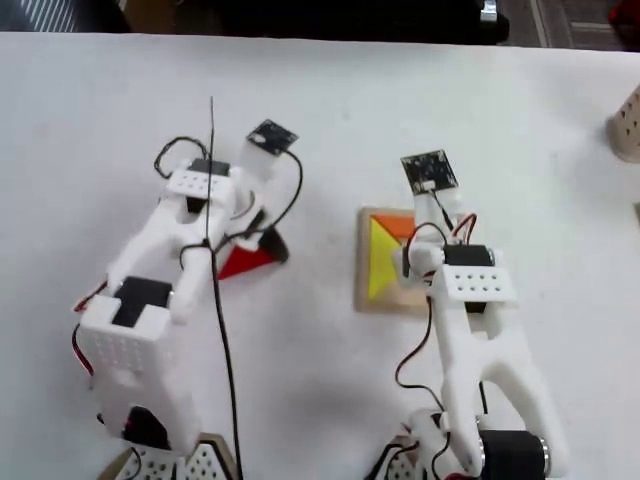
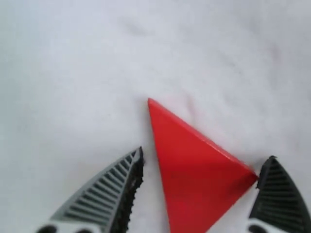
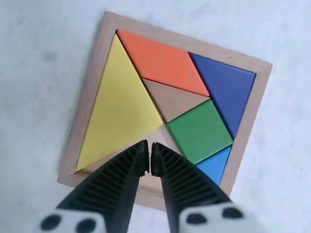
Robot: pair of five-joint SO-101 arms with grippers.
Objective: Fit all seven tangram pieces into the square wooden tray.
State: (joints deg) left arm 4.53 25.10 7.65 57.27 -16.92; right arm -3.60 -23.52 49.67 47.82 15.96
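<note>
Red triangle (image 2: pixel 194 179) | lies inside left claw (image 2: pixel 204 155) | jaws spread apart

High: overhead. Wrists: close, downward. Tray (image 1: pixel 362 262) (image 3: pixel 89 97) shared.

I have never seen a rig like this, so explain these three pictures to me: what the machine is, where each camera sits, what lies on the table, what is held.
These are two small robot arms, the left arm and the right arm, at a white table. The high view looks down on both from a fixed camera; each wrist view comes from a camera riding on that arm. The left gripper is open, its fingers on either side of a red triangle lying on the table. The right gripper is shut and empty above the tray, which holds coloured pieces. Nothing is held.
</note>
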